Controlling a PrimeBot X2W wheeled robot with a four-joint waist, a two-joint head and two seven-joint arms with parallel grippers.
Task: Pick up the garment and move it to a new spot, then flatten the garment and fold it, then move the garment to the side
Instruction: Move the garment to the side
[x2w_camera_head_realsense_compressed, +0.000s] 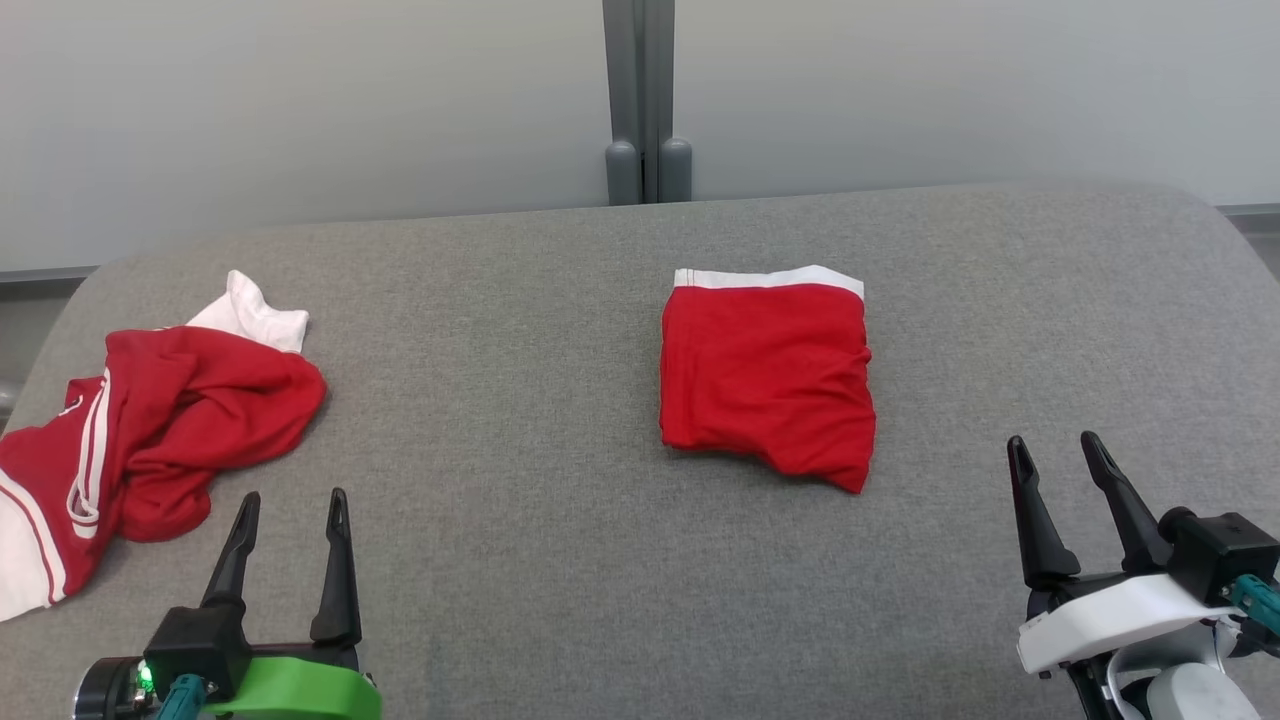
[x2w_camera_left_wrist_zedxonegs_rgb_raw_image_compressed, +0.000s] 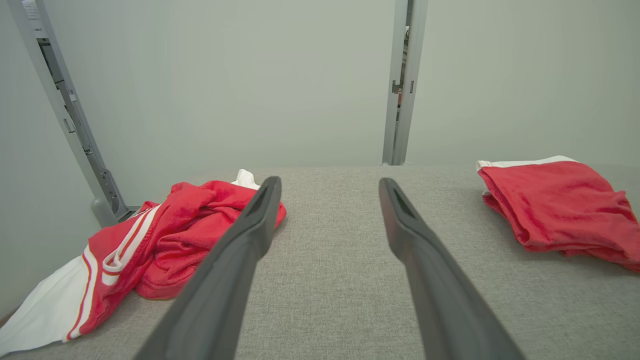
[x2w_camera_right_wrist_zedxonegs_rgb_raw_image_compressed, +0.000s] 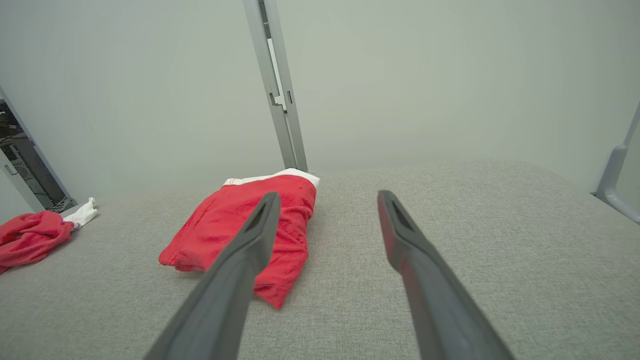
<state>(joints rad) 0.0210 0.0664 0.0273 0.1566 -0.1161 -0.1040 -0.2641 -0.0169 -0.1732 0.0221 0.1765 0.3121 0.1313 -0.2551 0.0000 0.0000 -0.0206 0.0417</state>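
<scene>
Garment (x2w_camera_head_realsense_compressed: 765, 375), red with a white band along its far edge, lies folded into a rough square on the grey counter (x2w_camera_head_realsense_compressed: 520, 400), a little right of the middle. Its near right corner hangs out in a loose point and its surface is lightly wrinkled. Nothing touches it.

The left pincer (x2w_camera_head_realsense_compressed: 294, 496) hovers at the near left edge, its two dark fingers spread wide and holding nothing. The right pincer (x2w_camera_head_realsense_compressed: 1053, 440) hovers at the near right, also spread wide and empty, with the folded garment to its far left and apart from its fingers.

At the far left of the counter sits a crumpled heap (x2w_camera_head_realsense_compressed: 180, 430) of red cloth with white stripes and white parts, one white end trailing toward the near left edge. It lies just beyond the left pincer and does not touch it, well apart from the folded garment.

Behind the counter stands a pale wall (x2w_camera_head_realsense_compressed: 300, 100) with a grey upright post (x2w_camera_head_realsense_compressed: 640, 100) at its middle.
</scene>
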